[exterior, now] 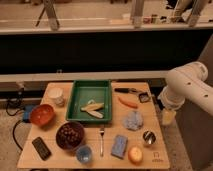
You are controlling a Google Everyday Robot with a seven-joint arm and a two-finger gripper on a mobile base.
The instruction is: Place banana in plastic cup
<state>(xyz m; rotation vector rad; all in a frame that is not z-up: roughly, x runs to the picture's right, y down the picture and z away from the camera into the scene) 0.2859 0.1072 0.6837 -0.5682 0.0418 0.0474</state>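
Note:
The pale yellow banana (93,110) lies in two splayed pieces inside the green tray (76,102) at the middle of the wooden table. The small translucent blue plastic cup (84,154) stands upright near the table's front edge, in front of the dark bowl. My white arm (186,86) reaches in from the right. My gripper (168,117) hangs beyond the table's right edge, far from both the banana and the cup.
A white paper cup (56,96) and an orange bowl (42,115) stand at left. A dark bowl (70,135), a phone (41,148) and a fork (101,140) lie in front. At right are an orange stick (128,103), a crumpled cloth (133,120), a metal cup (148,137), a blue sponge (119,146) and a round fruit (135,154).

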